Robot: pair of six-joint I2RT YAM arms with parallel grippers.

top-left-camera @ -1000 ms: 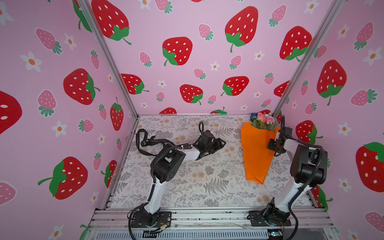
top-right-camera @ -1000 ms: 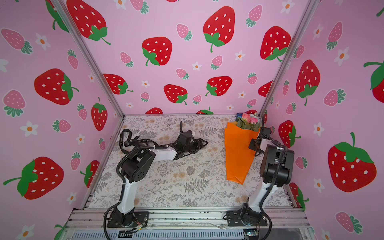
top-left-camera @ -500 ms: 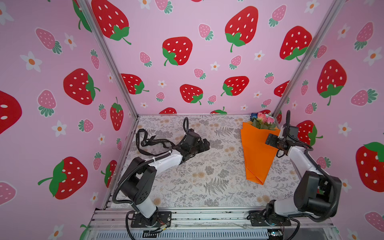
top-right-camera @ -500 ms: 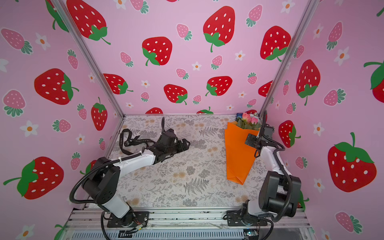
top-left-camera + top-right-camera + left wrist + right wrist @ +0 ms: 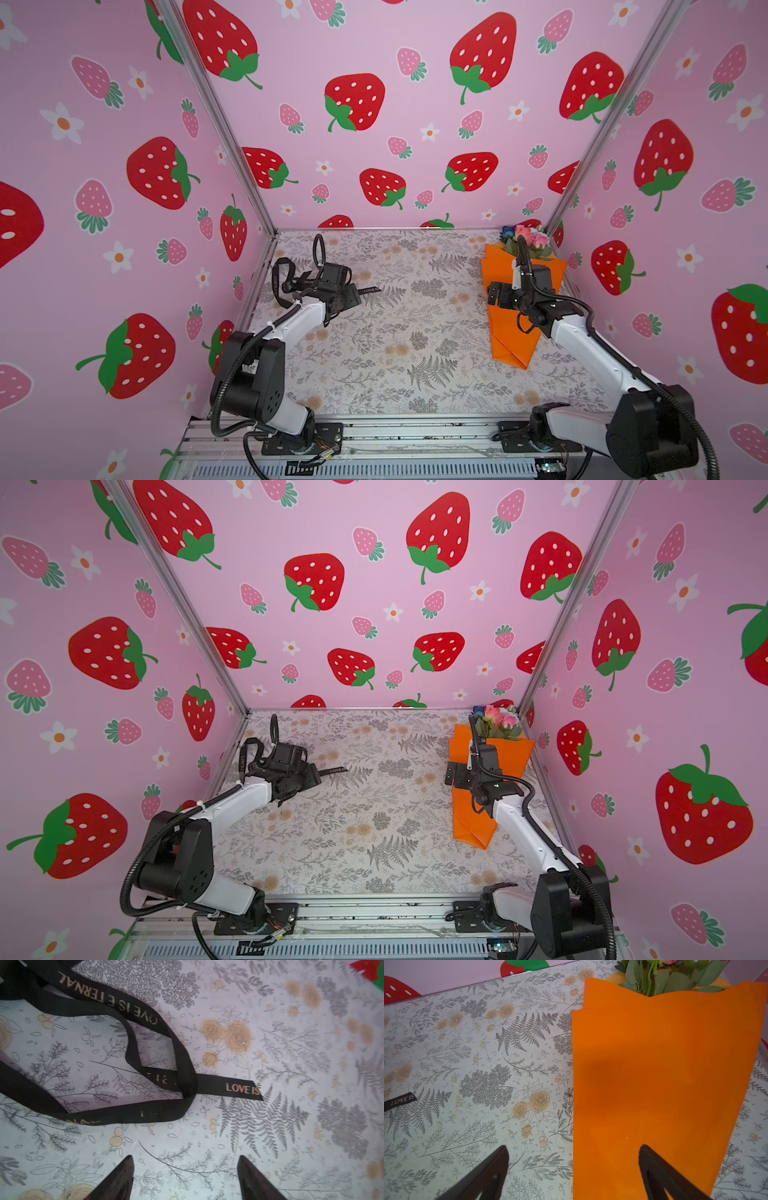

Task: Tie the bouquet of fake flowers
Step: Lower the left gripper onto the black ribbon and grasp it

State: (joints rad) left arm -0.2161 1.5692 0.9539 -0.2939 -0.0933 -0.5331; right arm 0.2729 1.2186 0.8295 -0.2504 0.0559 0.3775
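The bouquet of fake flowers [image 5: 527,242] [image 5: 498,723] lies at the back right, its pink blooms and green leaves [image 5: 664,978] poking out of an orange paper cone [image 5: 509,332] [image 5: 473,816] [image 5: 664,1074]. My right gripper [image 5: 494,294] [image 5: 453,774] [image 5: 573,1149] hangs open over the cone's left edge, one finger above the paper and one above the mat, holding nothing. A black ribbon with gold lettering [image 5: 286,278] [image 5: 249,754] [image 5: 133,1009] [image 5: 400,1101] lies looped at the left. My left gripper [image 5: 352,296] [image 5: 312,777] [image 5: 185,1159] is open and empty, just short of the ribbon's loose end.
A floral-printed mat [image 5: 399,332] covers the floor. Pink strawberry walls [image 5: 374,124] close in the back and both sides, with the bouquet's blooms almost against the right rear corner post [image 5: 557,224]. An aluminium rail [image 5: 415,432] carrying both arm bases runs along the front.
My left gripper has drawn back leftward from mid-mat to the ribbon's end. My right gripper has swung left over the orange paper and opened wider. My right gripper now sits higher.
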